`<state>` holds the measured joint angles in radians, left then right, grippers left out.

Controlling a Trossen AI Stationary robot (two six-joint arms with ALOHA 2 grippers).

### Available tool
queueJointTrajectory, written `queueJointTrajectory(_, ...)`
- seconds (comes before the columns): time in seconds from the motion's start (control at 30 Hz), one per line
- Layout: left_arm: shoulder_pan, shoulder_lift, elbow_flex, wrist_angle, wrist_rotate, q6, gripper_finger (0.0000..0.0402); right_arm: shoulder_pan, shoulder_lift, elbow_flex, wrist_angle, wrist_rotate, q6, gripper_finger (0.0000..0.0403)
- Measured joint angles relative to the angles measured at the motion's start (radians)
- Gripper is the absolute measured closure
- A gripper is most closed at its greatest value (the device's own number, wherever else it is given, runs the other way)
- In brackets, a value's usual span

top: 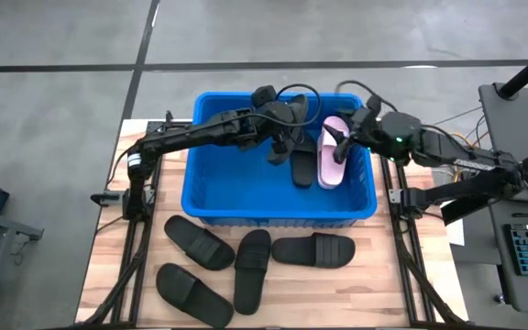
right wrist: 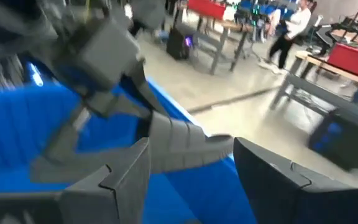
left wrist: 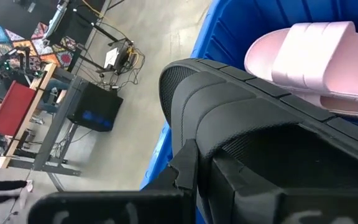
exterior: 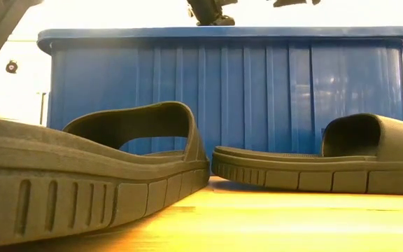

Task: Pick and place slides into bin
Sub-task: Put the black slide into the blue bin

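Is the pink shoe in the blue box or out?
In. The pink slide lies inside the blue bin, beside a black slide.

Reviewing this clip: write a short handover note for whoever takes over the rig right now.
Left gripper: shut on a black slide, held over the bin.
Right gripper: open, over the bin's right end by the pink slide, which lies in the bin.
Done: pink slide binned; the black one is about to go in.
Left: four black slides on the table in front of the bin.
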<state>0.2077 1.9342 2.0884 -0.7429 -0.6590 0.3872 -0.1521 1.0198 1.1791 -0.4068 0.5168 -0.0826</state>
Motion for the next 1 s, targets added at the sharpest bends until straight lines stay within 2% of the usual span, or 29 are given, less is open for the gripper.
queueJointTrajectory(0.13,-0.005,-0.006,0.002,-0.001,-0.015,0.022,0.0401,-0.042,0.067,0.059,-0.085,0.000,-0.039,0.0182)
queueJointTrajectory(0.23,-0.011,-0.007,0.006,0.000,-0.041,0.041,0.0401,-0.091,0.092,0.072,-0.105,-0.009,-0.010,0.0184)
queueJointTrajectory(0.37,-0.013,-0.008,0.006,0.001,-0.095,0.071,0.0401,-0.174,0.096,0.066,-0.089,-0.180,0.146,0.0192)
queueJointTrajectory(0.47,-0.014,-0.009,0.006,0.002,-0.171,0.074,0.0401,-0.219,0.094,0.052,-0.077,-0.312,0.321,0.0199)
queueJointTrajectory(0.6,-0.013,-0.011,0.005,0.040,-0.215,0.092,0.0401,-0.241,0.101,0.040,-0.075,-0.341,0.581,0.0209)
queueJointTrajectory(0.7,-0.019,-0.016,0.005,0.100,-0.215,0.102,0.0401,-0.241,0.117,0.034,-0.072,-0.341,0.685,0.0214)
queueJointTrajectory(0.8,-0.026,-0.019,0.003,0.161,-0.216,0.140,0.0401,-0.239,0.133,0.024,-0.019,-0.369,0.767,0.0219)
queueJointTrajectory(1.0,-0.040,-0.020,0.000,0.276,-0.262,0.236,0.0401,-0.240,0.142,-0.026,0.245,-0.446,0.854,0.0223)
